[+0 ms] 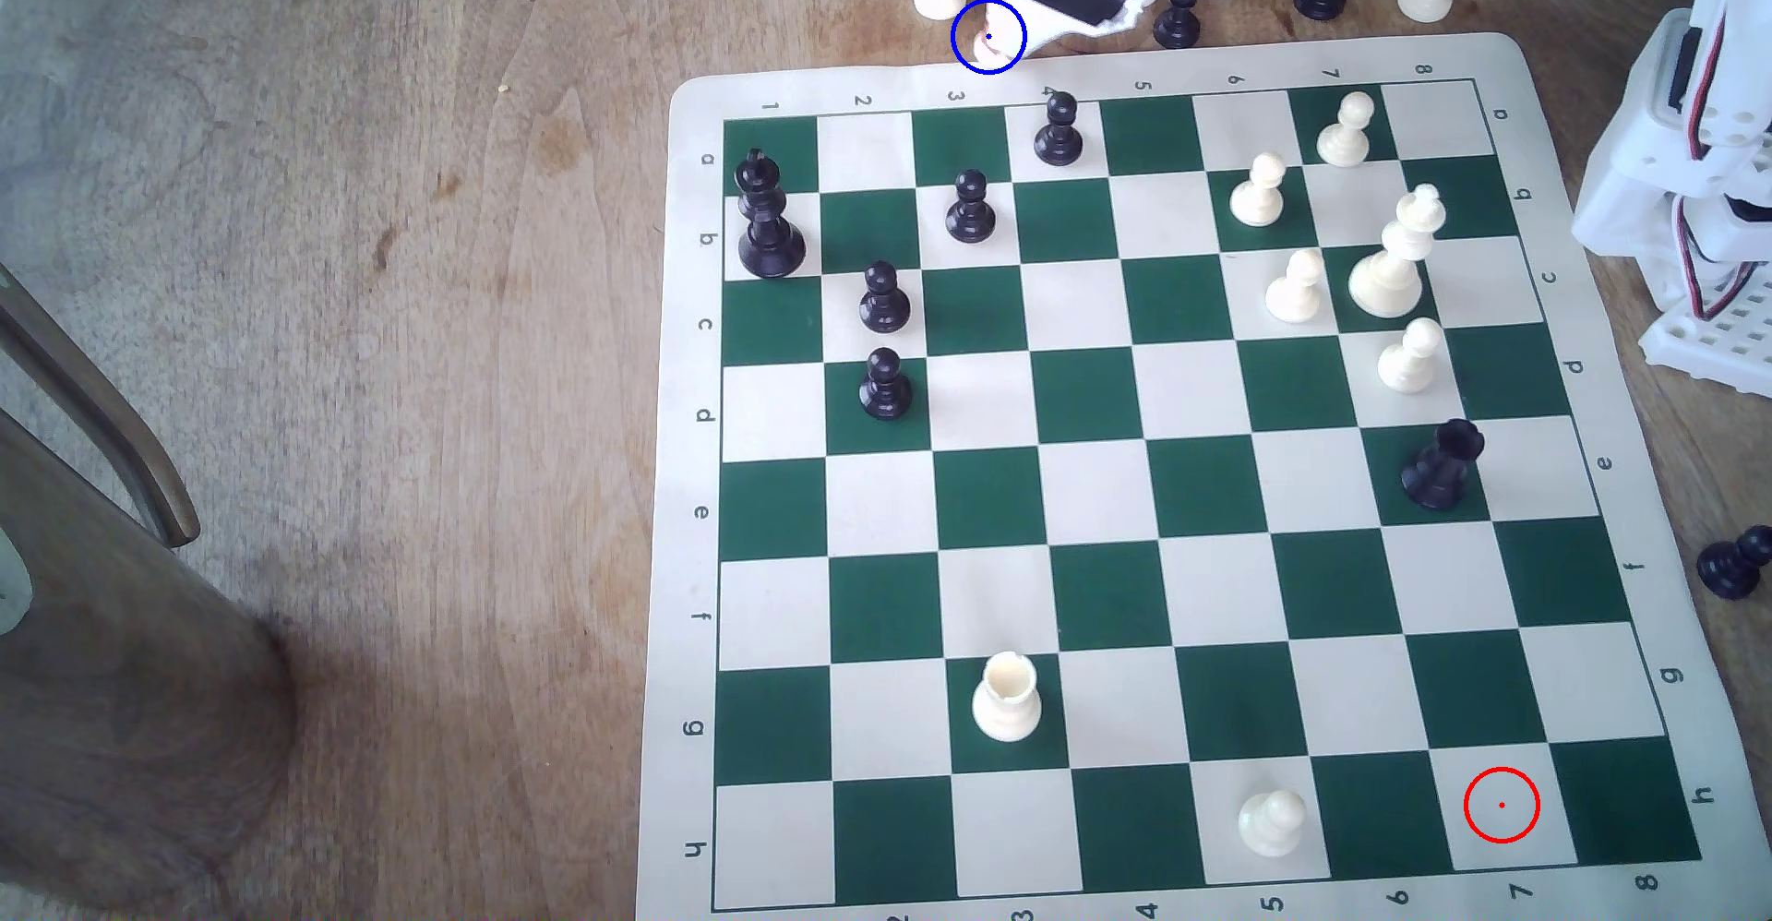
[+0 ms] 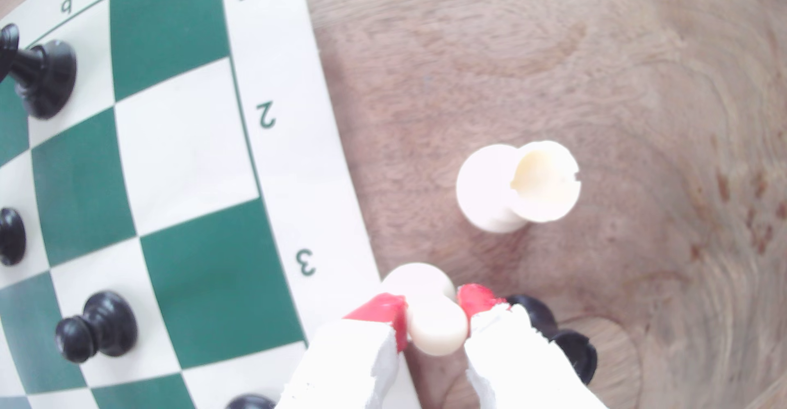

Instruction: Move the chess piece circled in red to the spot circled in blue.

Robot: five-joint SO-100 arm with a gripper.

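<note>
The white claw [image 2: 432,319] with red-tipped fingers grasps the small cream-white plastic pawn [image 2: 430,313] over the blue-ringed spot [image 1: 1000,57] on the brown wooden table [image 1: 384,308].

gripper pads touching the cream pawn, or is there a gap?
Touching. The wrist view shows the gripper with both red pads pressed against the cream pawn, no gap on either side.

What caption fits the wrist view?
Red-tipped gripper shut on cream pawn over bare wood beside the board's edge, near a cream rook.
</note>
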